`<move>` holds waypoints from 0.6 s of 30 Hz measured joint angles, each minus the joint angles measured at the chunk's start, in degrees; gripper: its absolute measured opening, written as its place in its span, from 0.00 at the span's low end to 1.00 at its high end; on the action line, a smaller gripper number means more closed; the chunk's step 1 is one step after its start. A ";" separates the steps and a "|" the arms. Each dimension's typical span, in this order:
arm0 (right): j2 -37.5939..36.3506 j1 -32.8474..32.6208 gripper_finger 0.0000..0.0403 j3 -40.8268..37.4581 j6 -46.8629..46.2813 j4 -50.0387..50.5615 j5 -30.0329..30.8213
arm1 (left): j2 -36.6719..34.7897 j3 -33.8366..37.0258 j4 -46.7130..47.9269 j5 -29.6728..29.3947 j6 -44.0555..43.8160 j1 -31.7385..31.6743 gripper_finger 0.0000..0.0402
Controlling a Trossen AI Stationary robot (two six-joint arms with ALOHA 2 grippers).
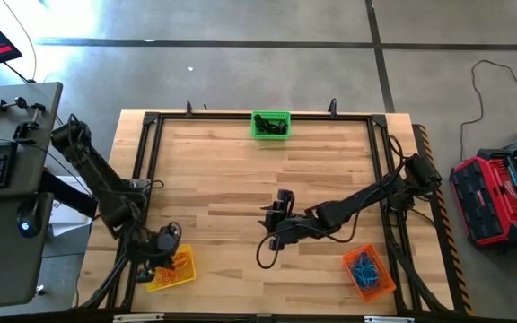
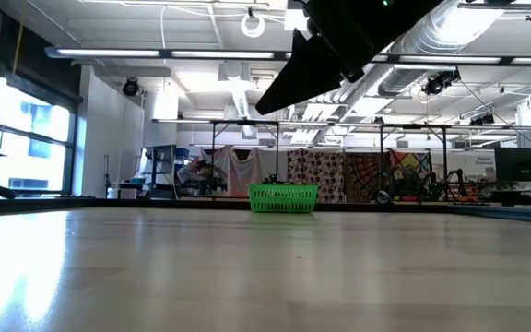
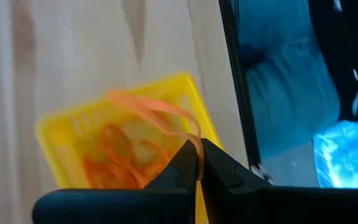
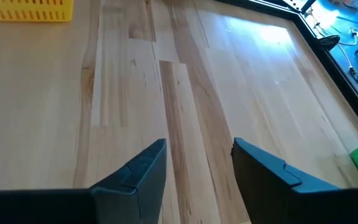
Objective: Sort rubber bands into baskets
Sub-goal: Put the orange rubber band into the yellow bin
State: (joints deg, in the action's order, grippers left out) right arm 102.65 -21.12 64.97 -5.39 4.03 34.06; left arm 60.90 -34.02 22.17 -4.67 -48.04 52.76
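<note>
— Where is room lying open on the table [image 1: 240, 170]?
— The whole middle is lying bare; planks are running clear ahead of the right gripper [image 4: 197, 165].
— What is standing in the way?
— The green basket [image 1: 270, 125] is sitting at the far edge; the yellow basket [image 1: 172, 271] and orange basket [image 1: 369, 271] are occupying the near corners; the black frame rails [image 1: 147, 152] are fencing the sides.

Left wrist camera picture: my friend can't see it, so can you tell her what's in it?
The left gripper is shut, pinching an orange rubber band that loops up over a yellow basket. More orange rubber bands lie piled inside the basket, which sits on the wooden table near its black edge rail.
</note>
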 joint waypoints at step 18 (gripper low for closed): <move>0.00 1.70 0.43 0.00 0.33 0.04 -0.22 | 5.88 0.09 3.76 0.79 -12.91 5.04 0.03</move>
State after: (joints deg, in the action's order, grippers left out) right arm 102.65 -19.42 64.97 -5.06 4.07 33.85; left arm 66.78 -33.93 25.93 -3.88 -60.95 57.80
